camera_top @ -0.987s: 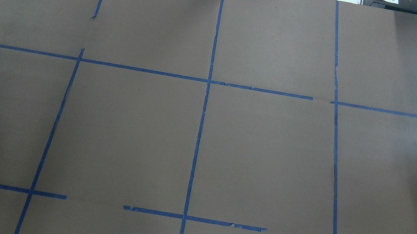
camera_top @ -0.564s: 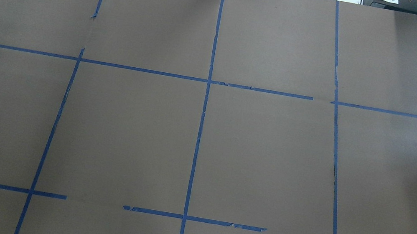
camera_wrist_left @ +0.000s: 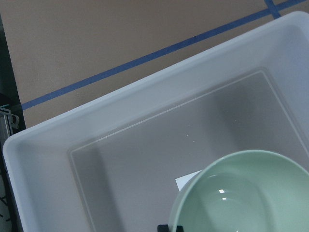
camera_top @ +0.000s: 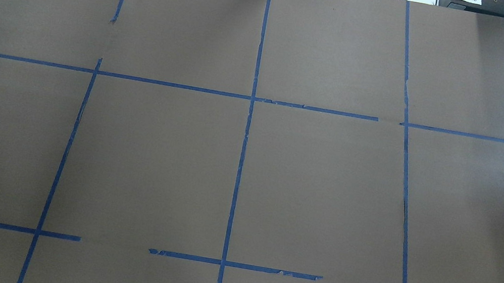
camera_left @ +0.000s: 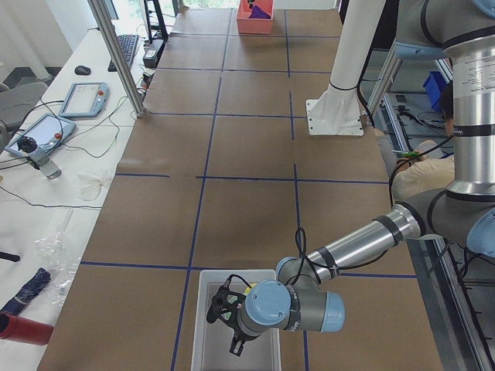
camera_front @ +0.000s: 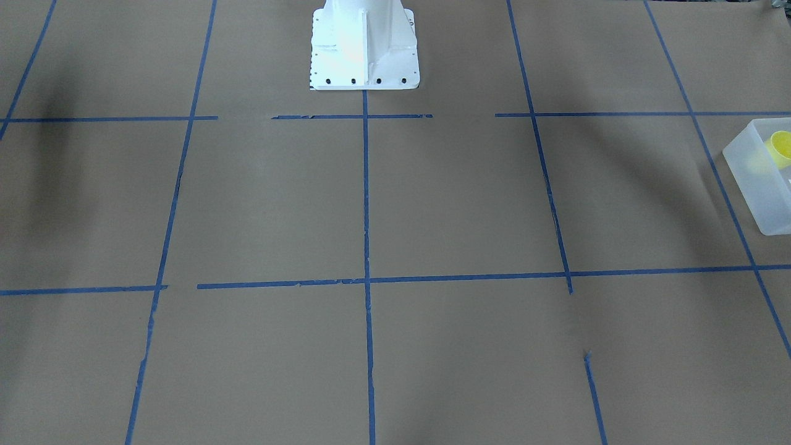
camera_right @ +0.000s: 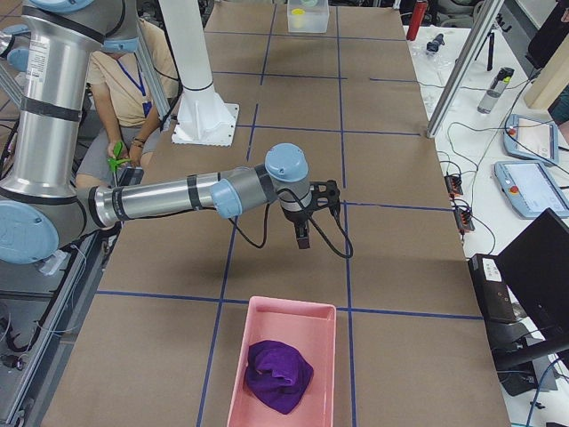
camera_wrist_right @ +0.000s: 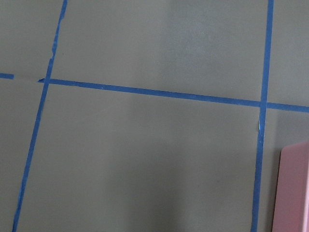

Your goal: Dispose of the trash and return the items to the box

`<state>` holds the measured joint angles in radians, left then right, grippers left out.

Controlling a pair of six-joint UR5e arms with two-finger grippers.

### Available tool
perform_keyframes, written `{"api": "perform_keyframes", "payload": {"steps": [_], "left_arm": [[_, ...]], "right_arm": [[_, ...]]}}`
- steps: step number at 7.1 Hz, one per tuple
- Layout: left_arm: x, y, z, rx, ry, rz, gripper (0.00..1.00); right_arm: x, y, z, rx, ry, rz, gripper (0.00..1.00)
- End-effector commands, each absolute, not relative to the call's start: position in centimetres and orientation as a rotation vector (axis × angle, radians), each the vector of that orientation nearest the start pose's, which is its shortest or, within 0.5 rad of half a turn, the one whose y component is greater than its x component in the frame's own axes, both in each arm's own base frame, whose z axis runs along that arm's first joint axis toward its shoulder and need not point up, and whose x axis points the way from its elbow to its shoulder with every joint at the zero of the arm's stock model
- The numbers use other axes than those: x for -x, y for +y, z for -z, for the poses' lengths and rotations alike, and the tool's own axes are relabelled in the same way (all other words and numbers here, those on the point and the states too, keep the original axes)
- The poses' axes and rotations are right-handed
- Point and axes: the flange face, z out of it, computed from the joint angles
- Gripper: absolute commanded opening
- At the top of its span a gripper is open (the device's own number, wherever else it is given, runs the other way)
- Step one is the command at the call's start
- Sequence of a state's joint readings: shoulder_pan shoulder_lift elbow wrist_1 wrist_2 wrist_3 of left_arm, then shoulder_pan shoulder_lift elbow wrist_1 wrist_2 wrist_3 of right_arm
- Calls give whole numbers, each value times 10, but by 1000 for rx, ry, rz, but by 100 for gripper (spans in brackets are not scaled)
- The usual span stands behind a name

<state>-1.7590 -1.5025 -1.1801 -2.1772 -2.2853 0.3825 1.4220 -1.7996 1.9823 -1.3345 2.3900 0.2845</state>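
Note:
The frosted-white box (camera_front: 751,179) stands at the table's end on my left, with the yellow cup (camera_front: 780,147) inside it. In the exterior left view my left gripper (camera_left: 232,325) hangs over the box (camera_left: 199,325), and a bit of the cup (camera_left: 249,291) shows beside it. The left wrist view looks into the box (camera_wrist_left: 72,140); a pale green bowl (camera_wrist_left: 241,193) is close under the camera, its rim by a dark finger tip. That gripper grips it. My right gripper (camera_right: 302,233) hovers over bare table; I cannot tell its state.
A pink bin (camera_right: 267,307) with a purple cloth (camera_right: 277,374) stands at the table's end on my right; its corner shows in the right wrist view (camera_wrist_right: 295,188). The robot's white base (camera_front: 363,43) is at the near edge. An operator (camera_right: 133,89) sits behind.

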Motion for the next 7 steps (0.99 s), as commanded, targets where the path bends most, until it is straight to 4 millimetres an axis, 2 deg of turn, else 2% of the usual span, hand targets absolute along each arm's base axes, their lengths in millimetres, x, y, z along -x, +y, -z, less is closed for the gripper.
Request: {"api": "perform_keyframes", "payload": {"steps": [1,2,3,4,6,7], "left_arm": [[152,-416,-825,-329,631,-229,3],[151,-409,-831,-316,637,-225,67],[150,-408,-831,-315,640,-221,96],[150,-414,-820,-319,656,-182,96],[143,-447,-731,-373,739,35,96],[100,-468,-688,-373,746,-34,97]], "right_arm": [[1,-412,-529,-205,-872,41,100],[2,-412,-529,-204,-873,43,100],[2,-412,-529,-204,-873,43,100],[2,-413,-530,-203,-872,42,100],[4,-416,-526,-214,-864,47,100],[6,-417,-525,-216,-857,51,100]]}}
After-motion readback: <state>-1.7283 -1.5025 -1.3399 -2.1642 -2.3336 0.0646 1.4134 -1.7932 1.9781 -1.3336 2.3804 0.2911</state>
